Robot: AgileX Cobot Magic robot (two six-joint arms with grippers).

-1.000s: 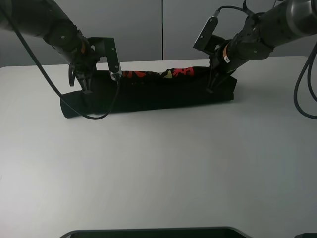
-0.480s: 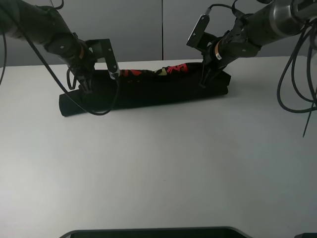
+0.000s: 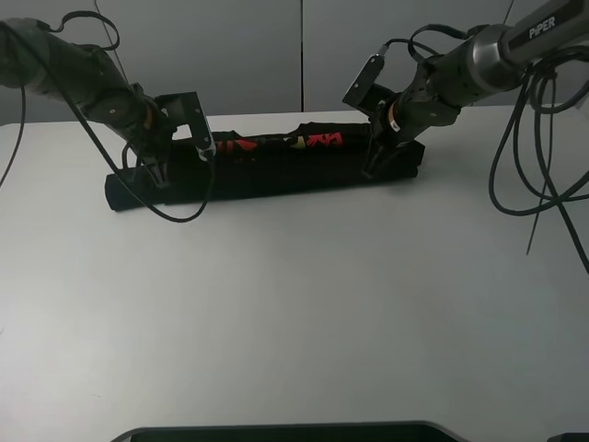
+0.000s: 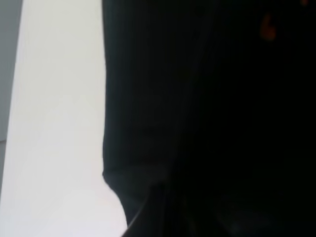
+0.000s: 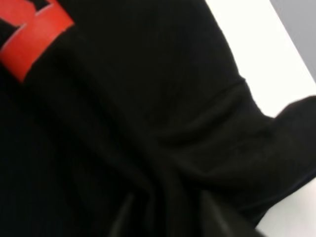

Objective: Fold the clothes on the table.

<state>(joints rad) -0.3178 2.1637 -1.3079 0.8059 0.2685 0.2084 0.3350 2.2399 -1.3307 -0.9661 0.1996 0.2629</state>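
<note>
Where clothes bunch, left gripper hides.

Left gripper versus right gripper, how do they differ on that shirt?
The left gripper sits near the black T-shirt's left end, the right gripper near its right end. A cable loops below the left gripper onto the table; others hang in loops to the right of the right gripper. Both point down onto the fabric.

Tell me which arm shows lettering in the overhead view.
The right arm: white PiPER lettering runs along its link; the left arm shows none.
</note>
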